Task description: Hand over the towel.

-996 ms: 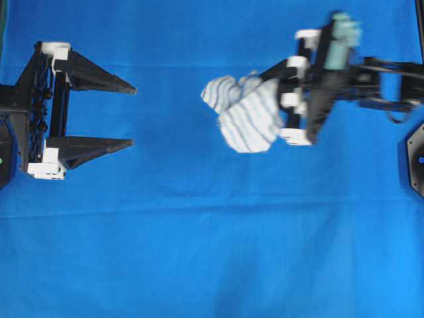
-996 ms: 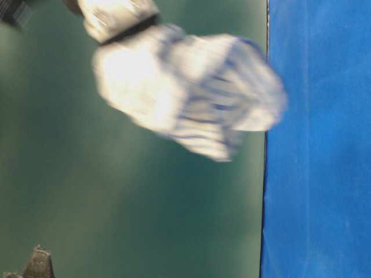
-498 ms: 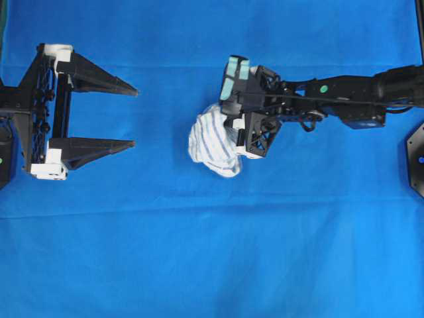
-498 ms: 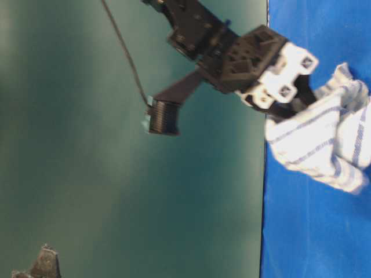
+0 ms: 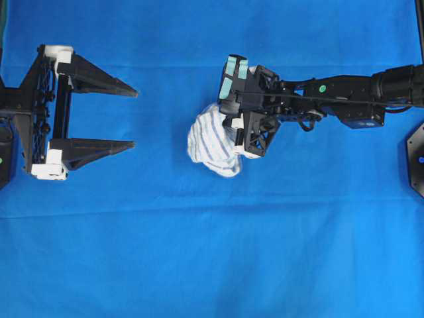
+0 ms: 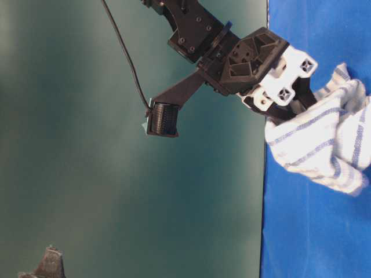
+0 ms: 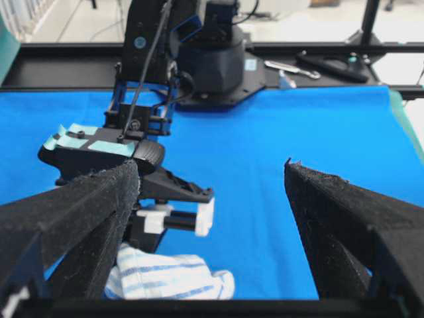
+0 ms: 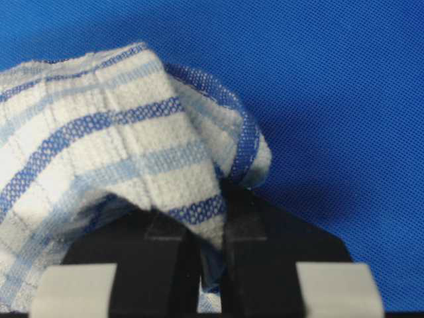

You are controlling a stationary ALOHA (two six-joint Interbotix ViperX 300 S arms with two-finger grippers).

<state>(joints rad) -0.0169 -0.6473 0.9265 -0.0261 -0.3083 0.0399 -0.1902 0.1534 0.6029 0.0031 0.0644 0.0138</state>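
The towel [image 5: 213, 140], a bunched white cloth with blue stripes, sits on the blue cloth [image 5: 212, 252] near the middle of the table, its near fold pinched between the narrow jaws of the right gripper [image 5: 233, 136]; the right wrist view shows the fabric squeezed into the thin gap between the two black fingers [image 8: 255, 262]. Across the table the left gripper [image 5: 132, 116] waits with its jaws spread wide and nothing between them, well apart from the towel and pointing toward it. By the look of things the handover is only partly done: the towel is gripped on the right side, and it is being set down on the table, and the release is still to come. No brand, label or legible writing shows in any view
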